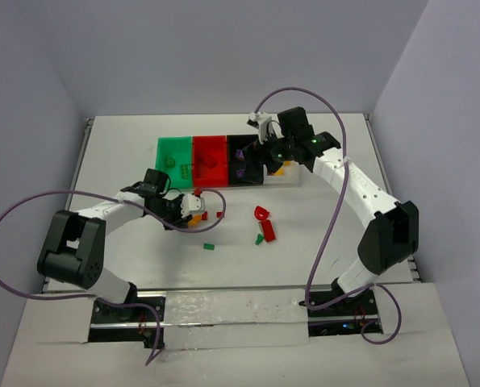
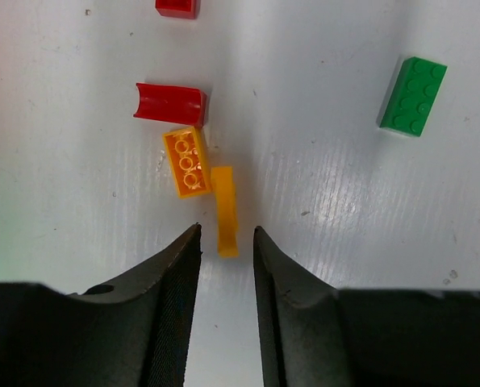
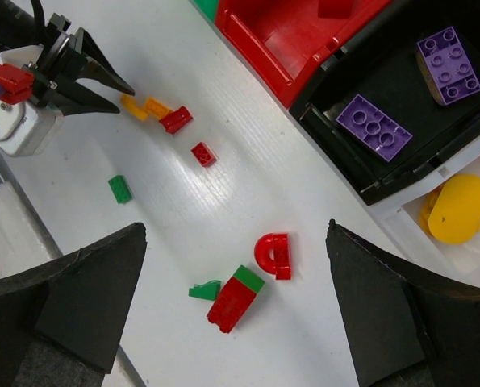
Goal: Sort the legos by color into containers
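Observation:
The four bins stand in a row: green [image 1: 174,153], red [image 1: 210,153], black [image 1: 244,157], clear white [image 1: 284,171]. My left gripper [image 2: 226,242] is low over the table, open a narrow way. The near end of a thin orange lego [image 2: 225,210] lies between its tips, untouched. Beside it lie an orange studded lego [image 2: 187,163], a red curved lego [image 2: 171,103] and a green lego [image 2: 413,95]. My right gripper [image 3: 236,226] is wide open and empty, high by the black bin [image 3: 361,173], which holds two purple legos [image 3: 373,127]. Yellow pieces [image 3: 457,208] lie in the white bin.
On the table below my right gripper lie a red arch [image 3: 273,254], a red brick with a green one on it [image 3: 235,298] and a small green wedge [image 3: 205,290]. A small red lego [image 3: 203,153] lies between the two groups. The red bin [image 3: 256,40] holds red pieces.

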Action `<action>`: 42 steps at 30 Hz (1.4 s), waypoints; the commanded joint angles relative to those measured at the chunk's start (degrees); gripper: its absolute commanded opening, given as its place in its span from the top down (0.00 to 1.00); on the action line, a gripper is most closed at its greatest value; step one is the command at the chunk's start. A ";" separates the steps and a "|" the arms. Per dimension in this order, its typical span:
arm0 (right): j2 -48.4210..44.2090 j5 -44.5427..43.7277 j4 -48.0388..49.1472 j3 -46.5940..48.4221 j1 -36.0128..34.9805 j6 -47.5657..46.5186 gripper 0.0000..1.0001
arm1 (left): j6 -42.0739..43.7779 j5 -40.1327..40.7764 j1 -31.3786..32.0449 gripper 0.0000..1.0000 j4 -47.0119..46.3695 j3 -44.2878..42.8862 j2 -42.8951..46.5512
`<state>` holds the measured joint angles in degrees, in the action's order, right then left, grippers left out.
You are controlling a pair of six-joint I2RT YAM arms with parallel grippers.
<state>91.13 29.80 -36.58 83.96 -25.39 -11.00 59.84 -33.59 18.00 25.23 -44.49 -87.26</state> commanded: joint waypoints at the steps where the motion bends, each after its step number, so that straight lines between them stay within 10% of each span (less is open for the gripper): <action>1: -0.09 -0.11 0.40 -0.24 -0.45 -0.33 0.01 | -1.90 -3.29 -0.07 0.65 -2.37 -1.41 -0.55; 11: -2.73 -0.54 2.06 -3.76 -0.10 -1.25 0.01 | -6.17 -3.06 0.70 1.00 -1.80 -1.38 1.54; 26: 7.16 0.44 2.48 2.36 -14.01 -10.53 0.29 | -19.45 -29.00 -23.77 1.00 15.99 -13.43 17.84; 42: 34.66 -8.51 -1.48 24.71 -26.99 -12.81 0.38 | -48.68 -37.99 -30.13 1.00 -1.22 -12.90 25.74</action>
<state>121.52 26.63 -35.97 102.65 -50.99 -22.00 16.69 -66.64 -12.05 28.17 -56.62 -62.16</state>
